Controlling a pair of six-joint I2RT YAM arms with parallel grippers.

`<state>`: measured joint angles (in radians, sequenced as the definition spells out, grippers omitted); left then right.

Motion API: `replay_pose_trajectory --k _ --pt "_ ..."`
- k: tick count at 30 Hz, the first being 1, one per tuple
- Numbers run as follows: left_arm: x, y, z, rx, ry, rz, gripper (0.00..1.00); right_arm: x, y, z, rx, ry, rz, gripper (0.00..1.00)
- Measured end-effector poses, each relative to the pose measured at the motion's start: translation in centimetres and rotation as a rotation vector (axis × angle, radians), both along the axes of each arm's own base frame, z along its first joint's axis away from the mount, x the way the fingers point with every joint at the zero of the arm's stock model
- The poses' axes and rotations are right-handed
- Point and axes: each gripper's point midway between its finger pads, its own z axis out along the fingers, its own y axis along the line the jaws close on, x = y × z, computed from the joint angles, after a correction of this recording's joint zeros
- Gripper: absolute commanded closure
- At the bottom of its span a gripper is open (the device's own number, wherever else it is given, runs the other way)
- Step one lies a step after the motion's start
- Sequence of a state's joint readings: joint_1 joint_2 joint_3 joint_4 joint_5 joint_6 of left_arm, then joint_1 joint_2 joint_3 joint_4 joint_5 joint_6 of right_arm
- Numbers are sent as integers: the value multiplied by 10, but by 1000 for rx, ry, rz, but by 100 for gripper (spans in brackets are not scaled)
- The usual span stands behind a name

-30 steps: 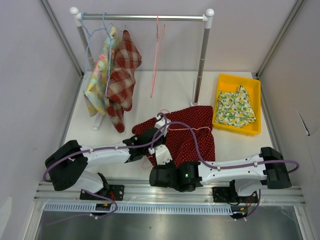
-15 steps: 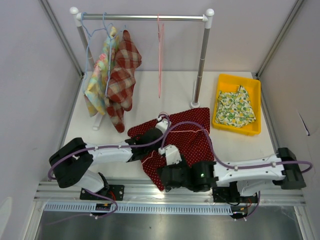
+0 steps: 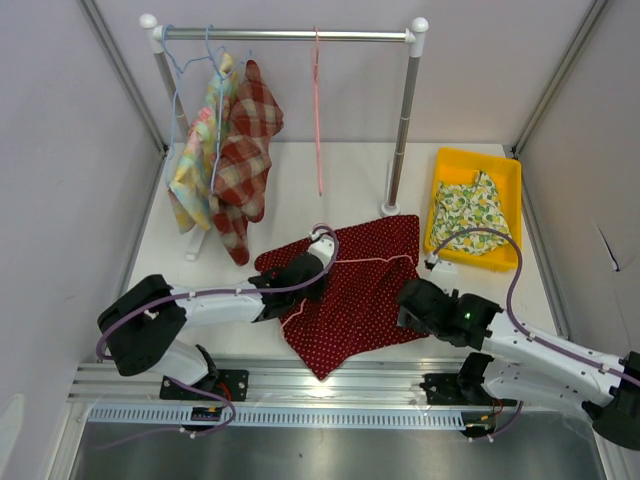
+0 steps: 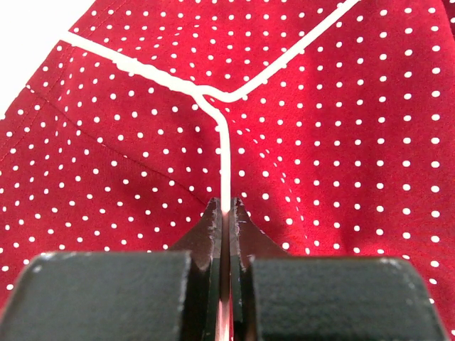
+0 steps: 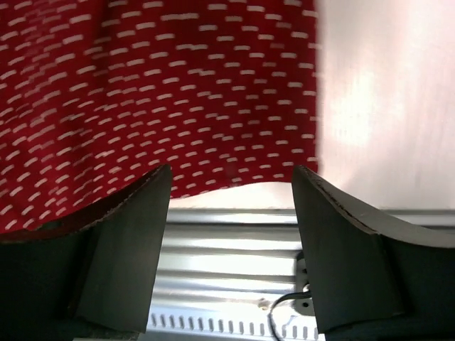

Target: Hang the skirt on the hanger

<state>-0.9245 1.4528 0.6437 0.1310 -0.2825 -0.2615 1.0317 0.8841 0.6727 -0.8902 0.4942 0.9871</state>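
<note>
The red skirt with white dots lies spread flat on the white table, and its near corner reaches the front edge. A thin pink hanger rests on top of it. My left gripper is over the skirt's left part, shut on the hanger's neck. The wire runs from the left gripper up to the fork of the two arms, with the skirt beneath. My right gripper is at the skirt's right edge. Its jaws are wide open and empty, with the skirt's hem just beyond them.
A clothes rack stands at the back. It carries plaid garments on blue hangers and a bare pink hanger. A yellow bin with a floral garment sits at the right. A metal rail runs along the front edge.
My right gripper opened, let go of the skirt's near corner and drew back to the right. The skirt now lies spread toward the front edge. The left gripper kept its hold on the hanger.
</note>
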Motion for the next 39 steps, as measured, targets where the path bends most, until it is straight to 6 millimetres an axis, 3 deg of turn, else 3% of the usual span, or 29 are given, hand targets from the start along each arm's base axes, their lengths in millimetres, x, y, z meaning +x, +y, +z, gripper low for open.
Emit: replay_pose_trajectory --k 3,8,16,19,20,22,23,24,31,36,39 --pt "1 1 0 1 1 3 100 1 -16 -14 -14 32 -65 25" --pt "2 5 -2 7 7 13 100 5 -17 -27 -26 69 -102 25" --pt "9 12 3 -6 7 39 100 4 -20 -63 -44 139 -129 28" --pt "11 14 6 -18 9 40 100 9 -20 -69 -36 145 -132 46" --pt "12 14 7 -21 9 42 100 12 -19 -68 -28 140 -131 76" --pt "13 15 8 -26 8 45 100 17 -18 -65 -19 131 -127 87" --pt "13 15 8 -26 9 46 100 20 -17 -63 -18 126 -126 95" --pt "13 16 8 -27 10 46 100 22 -17 -59 -19 119 -125 97" --pt "17 18 8 -41 20 58 100 35 -26 -1 111 -4 -180 99" --pt "19 15 11 -69 23 61 100 26 -33 53 267 -110 -208 98" --pt "23 7 17 -100 10 52 100 22 -35 72 301 -124 -210 99"
